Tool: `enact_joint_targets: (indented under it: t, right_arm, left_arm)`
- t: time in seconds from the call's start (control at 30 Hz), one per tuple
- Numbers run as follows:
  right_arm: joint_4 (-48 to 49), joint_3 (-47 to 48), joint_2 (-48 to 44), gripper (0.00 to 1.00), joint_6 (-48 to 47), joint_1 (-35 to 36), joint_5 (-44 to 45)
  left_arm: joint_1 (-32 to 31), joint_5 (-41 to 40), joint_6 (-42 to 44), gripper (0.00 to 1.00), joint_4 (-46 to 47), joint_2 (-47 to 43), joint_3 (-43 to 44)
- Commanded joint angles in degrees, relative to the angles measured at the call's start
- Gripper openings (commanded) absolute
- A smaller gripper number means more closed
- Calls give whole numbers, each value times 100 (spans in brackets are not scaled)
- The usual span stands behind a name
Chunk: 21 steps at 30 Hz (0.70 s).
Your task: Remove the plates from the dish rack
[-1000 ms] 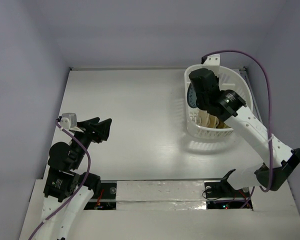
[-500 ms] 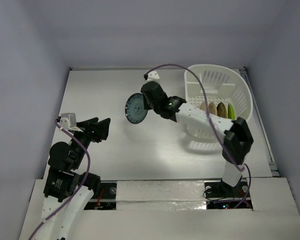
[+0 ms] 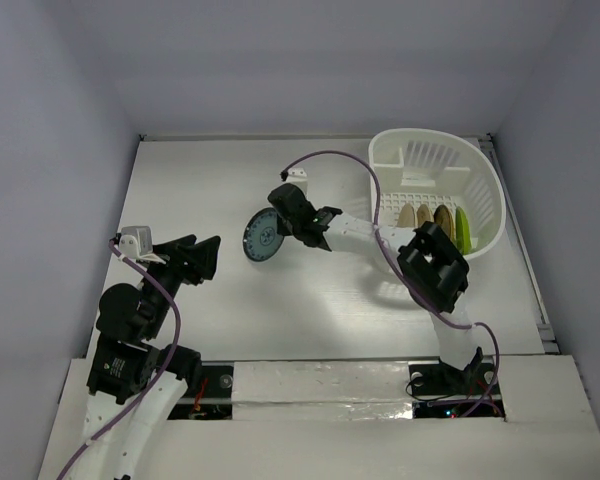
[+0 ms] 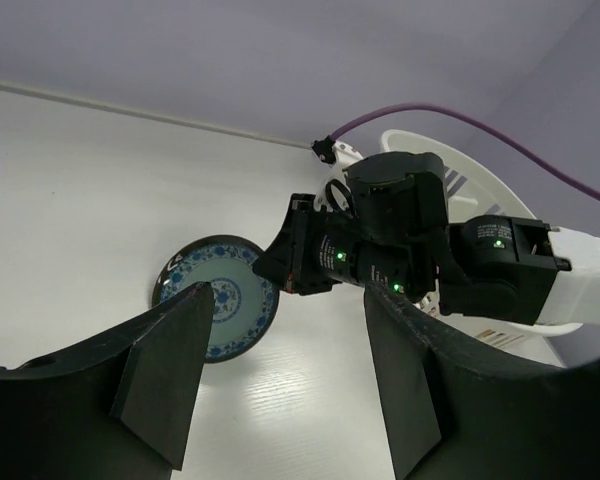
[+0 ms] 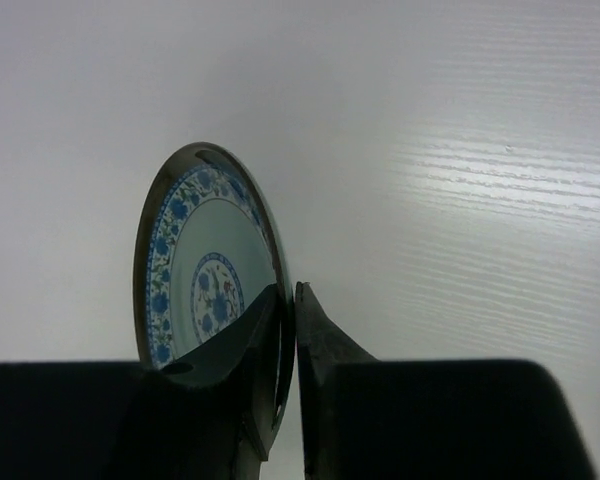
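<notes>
Near table [image 3: 190, 180] centre: right gripper [image 3: 279, 228] pinches teal-blue patterned round plate [image 3: 261, 237] at rim; left gripper [image 3: 209, 259] spread, near left edge.

Bright, even light; glare streaks the glossy white tabletop [image 5: 500, 190] right of the dark, silhouetted right claw [image 5: 289, 296].

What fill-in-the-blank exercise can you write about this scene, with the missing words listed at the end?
1. The right gripper is shut on the rim of the held plate, whose flower pattern is ____.
2. The fingers of the left gripper are ____ and hold nothing.
3. In the dish rack, the rightmost plate is lime ____.

Missing words: blue; open; green.
</notes>
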Motion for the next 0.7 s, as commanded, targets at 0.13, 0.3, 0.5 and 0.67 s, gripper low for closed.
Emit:
enact_joint_targets:
  t: [0.13, 0.3, 0.5, 0.67]
  right_arm:
    - [467, -576, -22, 28, 390, -5, 175]
    - [432, -726, -13, 29, 434, -5, 183]
    - [432, -919, -546, 40, 330, -5, 183]
    - [362, -1419, -1883, 45, -39, -5, 481]
  left_arm:
    - [-37, 40, -28, 58, 190, 64, -13]
    - [-37, 40, -28, 58, 190, 82, -5]
    - [-37, 40, -28, 58, 181, 91, -13]
    - [-37, 40, -28, 58, 190, 108, -13]
